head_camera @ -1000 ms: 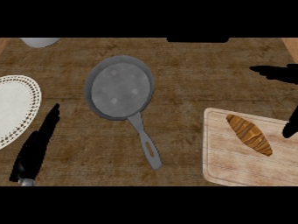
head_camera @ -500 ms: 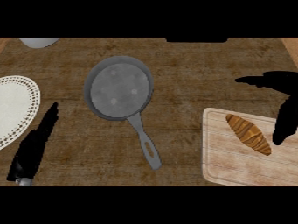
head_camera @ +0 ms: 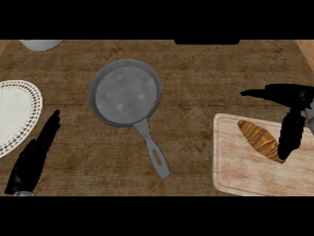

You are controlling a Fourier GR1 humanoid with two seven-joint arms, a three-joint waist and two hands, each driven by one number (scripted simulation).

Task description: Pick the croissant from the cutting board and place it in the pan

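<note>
**Right hand over the croissant**

The croissant lies on the cutting board at the counter's right front corner. The right hand hangs above it, thumb spread, fingers straight and just beside the croissant, gripping nothing. The pan sits mid-counter. The left hand rests open at the front left edge, beside a white plate.

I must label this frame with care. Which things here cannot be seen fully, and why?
- croissant: right edge hidden by the right hand, head view.
- cutting board: cut off at the right edge.
- White object and dark object at the top: cut off, cannot be identified.
</note>
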